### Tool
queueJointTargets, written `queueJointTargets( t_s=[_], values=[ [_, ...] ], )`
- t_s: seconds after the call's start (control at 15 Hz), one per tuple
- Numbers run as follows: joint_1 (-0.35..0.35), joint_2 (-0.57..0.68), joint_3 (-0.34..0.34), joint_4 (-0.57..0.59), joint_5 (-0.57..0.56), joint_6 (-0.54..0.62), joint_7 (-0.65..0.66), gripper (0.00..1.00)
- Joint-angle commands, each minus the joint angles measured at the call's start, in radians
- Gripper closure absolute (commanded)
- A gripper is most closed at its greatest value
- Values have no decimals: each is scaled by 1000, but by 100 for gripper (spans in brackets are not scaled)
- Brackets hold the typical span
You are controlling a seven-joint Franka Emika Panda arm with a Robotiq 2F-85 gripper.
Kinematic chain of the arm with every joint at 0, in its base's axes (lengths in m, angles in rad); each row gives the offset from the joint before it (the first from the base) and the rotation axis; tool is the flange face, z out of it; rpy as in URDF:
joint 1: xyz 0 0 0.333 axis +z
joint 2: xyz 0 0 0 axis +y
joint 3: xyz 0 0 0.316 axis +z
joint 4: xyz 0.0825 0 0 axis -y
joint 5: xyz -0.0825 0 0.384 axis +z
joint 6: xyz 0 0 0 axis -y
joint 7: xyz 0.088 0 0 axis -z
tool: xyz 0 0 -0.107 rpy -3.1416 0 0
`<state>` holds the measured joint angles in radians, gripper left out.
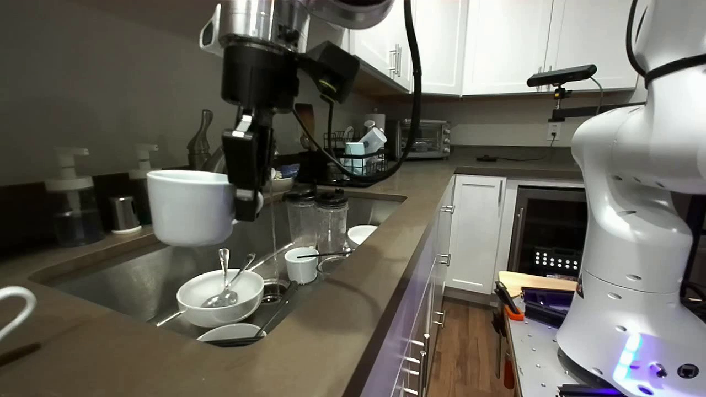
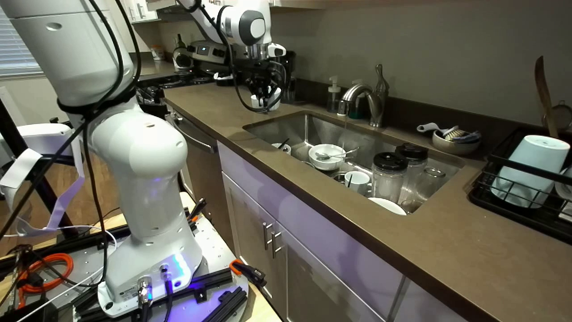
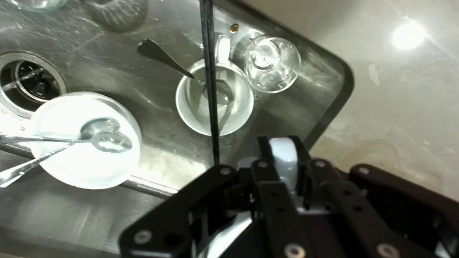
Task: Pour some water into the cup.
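1. The fingers (image 1: 241, 165) are pinched together on the handle (image 3: 284, 157) of a cup (image 1: 190, 209).
2. The cup hangs roughly upright above one end of the sink (image 2: 326, 129).
3. Water (image 1: 274, 237) falls thinly from the tap (image 2: 357, 92) into the sink, well apart from the cup.
4. In the sink stand two jars (image 2: 388, 181) and a bowl (image 1: 220, 315) with two spoons (image 3: 112, 141).

The countertop (image 2: 482, 250) bears a dish rack (image 2: 514, 214), a bowl (image 2: 456, 147), pump bottles (image 2: 333, 99) — and apparently a white cup (image 1: 31, 303), barely visible.
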<state>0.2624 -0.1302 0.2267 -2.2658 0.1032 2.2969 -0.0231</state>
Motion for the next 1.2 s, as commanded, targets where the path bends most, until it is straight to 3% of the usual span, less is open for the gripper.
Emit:
queueJointTargets(
  t_s=[0.0,0.73,1.13],
  values=[
    [-33,-40,-28,-3,1,-62,-4,96],
    [-115,-108,-121,-139,2,-82,12,96],
    [-158,-117,-141,-142,-41,-148,42,96]
  ],
)
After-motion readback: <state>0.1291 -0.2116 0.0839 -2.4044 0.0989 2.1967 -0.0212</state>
